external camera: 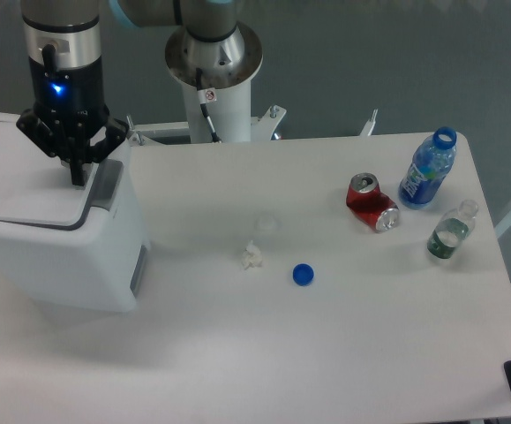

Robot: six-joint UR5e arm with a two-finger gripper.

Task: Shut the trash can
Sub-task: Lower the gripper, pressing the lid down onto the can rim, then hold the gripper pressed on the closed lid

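The trash can point(56, 252) is a large white bin at the table's left side. Its flat white lid point(21, 168) lies almost level on top, with only a thin dark gap along its front edge. A grey latch tab point(105, 184) sits at the lid's right end. My gripper point(78, 173) points down at a slant, fingers shut together, its tip resting on the lid's right part beside the grey tab. Nothing is held between the fingers.
A crushed red soda can point(371, 202), a blue bottle point(428, 168) and a small clear bottle point(452, 230) stand at the right. A blue cap point(304, 275), a white crumpled scrap point(252, 256) and a clear cap point(265, 223) lie mid-table. The robot base point(213, 66) rises behind.
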